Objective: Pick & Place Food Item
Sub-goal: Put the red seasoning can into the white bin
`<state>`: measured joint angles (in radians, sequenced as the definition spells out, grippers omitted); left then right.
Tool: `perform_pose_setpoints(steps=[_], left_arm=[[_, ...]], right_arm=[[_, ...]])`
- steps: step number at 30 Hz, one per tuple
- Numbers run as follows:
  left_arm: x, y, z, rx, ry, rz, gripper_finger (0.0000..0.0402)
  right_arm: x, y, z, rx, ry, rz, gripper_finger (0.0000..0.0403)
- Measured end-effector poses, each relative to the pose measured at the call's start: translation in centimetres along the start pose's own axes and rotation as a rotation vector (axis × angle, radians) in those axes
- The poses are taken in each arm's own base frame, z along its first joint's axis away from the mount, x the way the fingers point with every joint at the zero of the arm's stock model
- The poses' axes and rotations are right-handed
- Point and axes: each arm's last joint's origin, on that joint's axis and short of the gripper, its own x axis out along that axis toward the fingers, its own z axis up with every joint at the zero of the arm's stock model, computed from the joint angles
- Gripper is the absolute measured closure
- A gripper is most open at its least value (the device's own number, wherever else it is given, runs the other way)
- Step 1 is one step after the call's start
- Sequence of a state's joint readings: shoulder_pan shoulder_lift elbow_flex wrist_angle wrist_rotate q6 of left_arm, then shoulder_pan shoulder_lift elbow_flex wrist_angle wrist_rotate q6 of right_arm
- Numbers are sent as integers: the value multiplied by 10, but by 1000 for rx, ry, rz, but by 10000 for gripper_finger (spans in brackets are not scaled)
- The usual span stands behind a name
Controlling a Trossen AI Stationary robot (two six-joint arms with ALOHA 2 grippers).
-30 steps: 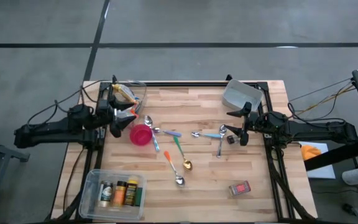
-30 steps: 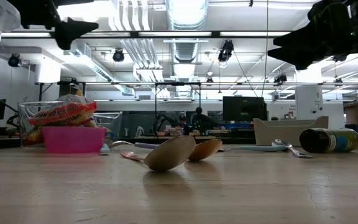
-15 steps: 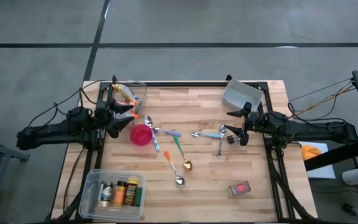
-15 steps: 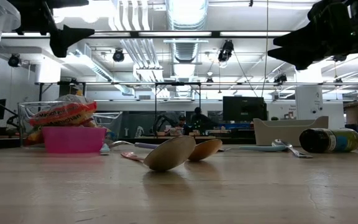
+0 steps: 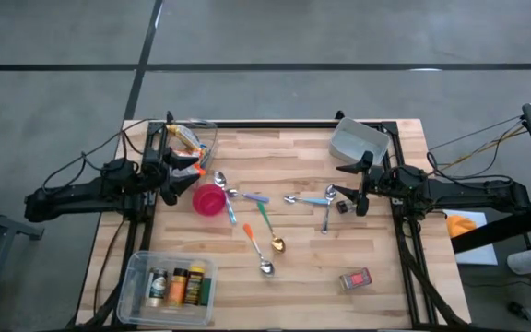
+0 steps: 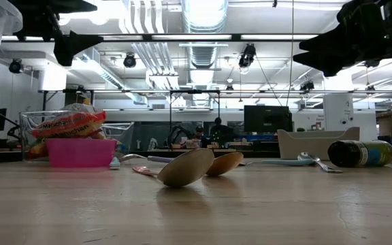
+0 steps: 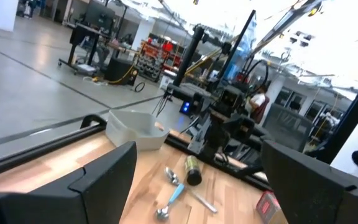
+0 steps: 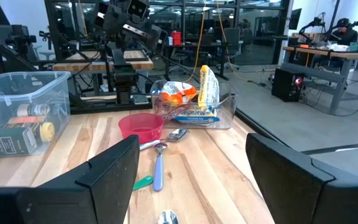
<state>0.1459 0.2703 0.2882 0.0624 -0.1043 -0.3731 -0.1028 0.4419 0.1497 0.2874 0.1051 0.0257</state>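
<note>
High view: left gripper (image 5: 184, 170) open and empty, raised between the clear bin of snack packets (image 5: 190, 140) and the pink bowl (image 5: 209, 199) on the tabletop (image 5: 312, 267). Right gripper (image 5: 347, 189) open too, empty, just beside a small dark jar (image 5: 343, 207) and the spoons (image 5: 304, 198). Clear box of spice jars (image 5: 171, 281) near the front edge, well apart.

Low view: packets (image 6: 67, 125) piled in the bin behind the bowl (image 6: 80, 152); both arms up, touching nothing.

Left wrist view: fingers (image 7: 107, 171) spread wide, nothing between; grey tray (image 7: 135, 127) and jar (image 7: 193, 171) far off.

Right wrist view: fingers (image 8: 114, 165) parted, empty; packet (image 8: 191, 99) standing in the bin.

Likely risks: clipping the bin wall or nudging the bowl on descent; slick packet slipping from a shallow pinch.
</note>
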Motion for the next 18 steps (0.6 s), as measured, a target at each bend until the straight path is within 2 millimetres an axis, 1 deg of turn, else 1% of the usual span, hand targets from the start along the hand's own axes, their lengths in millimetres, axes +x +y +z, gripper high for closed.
perform_pose_setpoints(steps=[9, 18], left_arm=[[-2, 6, -16, 20, 164, 64, 55], [-10, 17, -40, 50, 434, 170, 55]], right_arm=[[0, 0, 0, 0, 0, 0, 113], [0, 0, 0, 0, 0, 0, 113]])
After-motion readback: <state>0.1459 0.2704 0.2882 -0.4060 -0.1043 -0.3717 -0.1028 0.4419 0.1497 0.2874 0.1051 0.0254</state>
